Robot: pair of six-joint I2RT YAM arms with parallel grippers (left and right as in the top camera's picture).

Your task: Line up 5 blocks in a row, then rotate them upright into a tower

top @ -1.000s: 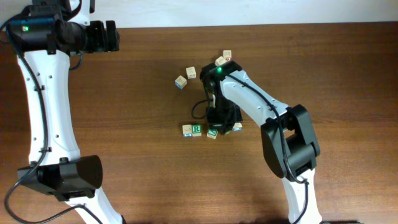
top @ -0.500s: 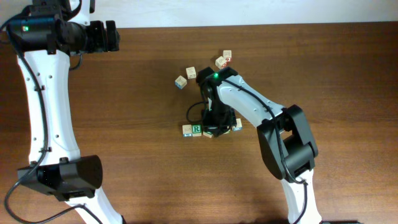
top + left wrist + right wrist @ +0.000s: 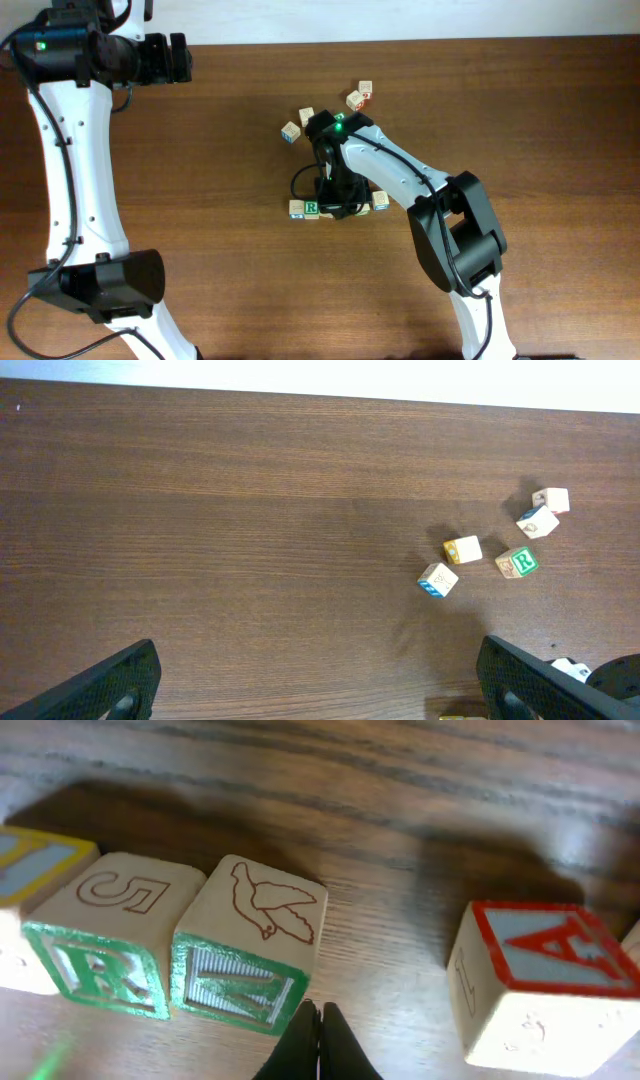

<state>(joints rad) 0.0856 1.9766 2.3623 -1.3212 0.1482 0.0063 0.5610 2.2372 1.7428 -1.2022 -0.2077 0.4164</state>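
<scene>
**Right fingers shut at the bird block's edge: a push here could scatter the row**

Overhead view: your right fingers (image 3: 336, 200) were low over a short row of blocks (image 3: 298, 208) at the middle of the frame. The arm hid whatever lay directly under them. The R block (image 3: 314, 208) showed just to their left. Four other cubes (image 3: 291, 131) lay loose in the upper middle. Your left fingers (image 3: 178, 58) sat in the upper left corner, well apart from every block.

Left wrist view: the left fingers (image 3: 105, 682) stood wide and held nothing, with bare desk (image 3: 250, 510) between them. A handful of blocks lay far off at the right of the frame.

Right wrist view: the right fingers (image 3: 320, 1038) were pinched fully together with nothing between them. Their tips were at the lower front edge of the bird block (image 3: 250, 945); you could not tell whether they touched it. The R block (image 3: 105, 945) sat hard against the bird block's left side. The red-marked cube (image 3: 540, 985) stood apart at the right.

The risks from here:
- Shut tips can only push. A push near the middle of that face would likely slide the bird block instead of turning it.
- With the R block pressed against it, any turn could drag or shunt that neighbour too.
- A sweep toward the right could strike the red-marked cube, which is not yours to move.
- Tips set too high might tip the block onto another face.
</scene>
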